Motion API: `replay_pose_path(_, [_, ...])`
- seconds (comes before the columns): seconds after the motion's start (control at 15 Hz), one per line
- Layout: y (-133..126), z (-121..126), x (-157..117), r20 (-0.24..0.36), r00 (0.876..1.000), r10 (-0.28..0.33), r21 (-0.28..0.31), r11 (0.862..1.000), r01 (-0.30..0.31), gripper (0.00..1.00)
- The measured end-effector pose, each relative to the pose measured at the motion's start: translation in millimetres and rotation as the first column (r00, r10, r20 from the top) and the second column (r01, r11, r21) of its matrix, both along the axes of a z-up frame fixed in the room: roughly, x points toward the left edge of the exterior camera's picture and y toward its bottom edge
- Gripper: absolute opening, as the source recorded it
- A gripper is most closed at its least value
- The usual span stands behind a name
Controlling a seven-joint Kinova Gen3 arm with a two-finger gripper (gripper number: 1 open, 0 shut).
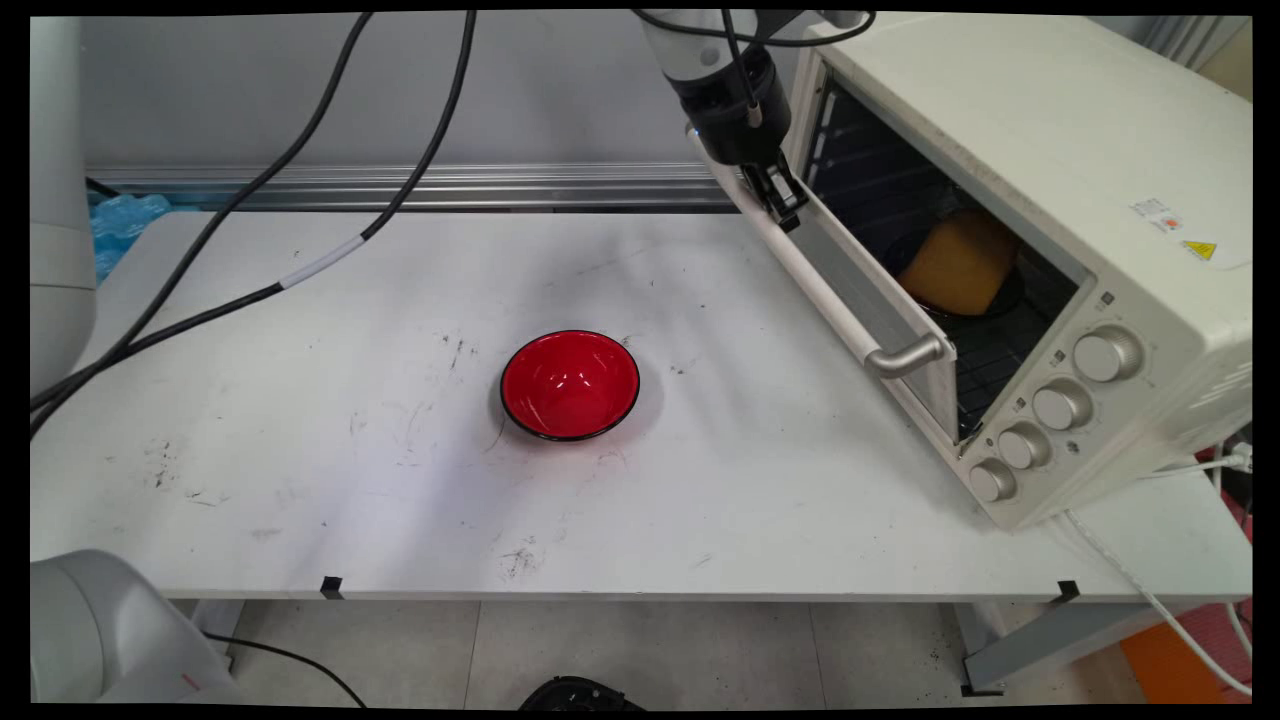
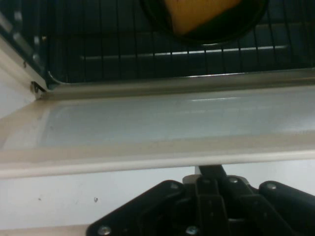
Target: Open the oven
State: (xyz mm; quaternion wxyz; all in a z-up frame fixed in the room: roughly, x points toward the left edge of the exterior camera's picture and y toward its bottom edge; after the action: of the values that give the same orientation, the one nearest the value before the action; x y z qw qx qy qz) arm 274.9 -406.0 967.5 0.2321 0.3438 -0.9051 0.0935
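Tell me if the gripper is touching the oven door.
Cannot tell. In the main view the gripper overlaps the oven door edge; neither view shows contact or gap plainly.

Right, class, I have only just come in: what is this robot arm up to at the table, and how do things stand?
The arm's black gripper is at the far end of the handle bar on the toaster oven, whose door hangs partly open. Inside, on the wire rack, sits a yellow-orange block in a dark dish. A red bowl stands apart, empty, in the middle of the white table. Whether the fingers are gripping the handle cannot be made out.
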Motion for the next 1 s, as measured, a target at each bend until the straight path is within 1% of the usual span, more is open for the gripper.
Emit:
replay_pose_path(0.47, [3, -16, 8, -0.015, 1.000, -0.001, 0.001, 1.000, 0.001, 0.00])
replay_pose_path(1.0, [12, -36, 25, -0.019, 1.000, 0.006, 0.009, 1.000, -0.006, 0.00])
